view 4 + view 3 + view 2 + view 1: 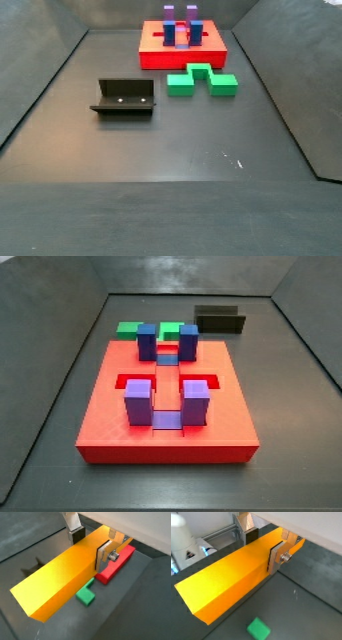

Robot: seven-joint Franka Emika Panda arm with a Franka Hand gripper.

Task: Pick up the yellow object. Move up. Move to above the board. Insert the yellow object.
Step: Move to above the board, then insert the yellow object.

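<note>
The yellow object (228, 577) is off the floor and sits between the fingers of the gripper (263, 548); both wrist views show it as a long orange-yellow bar reaching away from the fingers over the grey tray floor (304, 602). The jaws are pinched on the yellow object near its middle: one silver finger plate (105, 556) lies flat against its side face, and the dark pad of the opposite finger (77, 533) presses on the far side. In neither side view can the bar or the gripper be seen (they are out of these frames).

Under the held bar, in a wrist view, a part of the red board (115, 568) shows, and just beside it a green block (85, 594) lies on the floor. In another wrist view only a small green piece (258, 629) appears below the bar.

In both side views the board (107, 416) lies flat on the floor with its upright purple posts (139, 404) and dark blue posts (147, 342). The green blocks (201, 79) are just beside one short edge of the board. The fixture (124, 97) stands on the floor, apart from the board.
</note>
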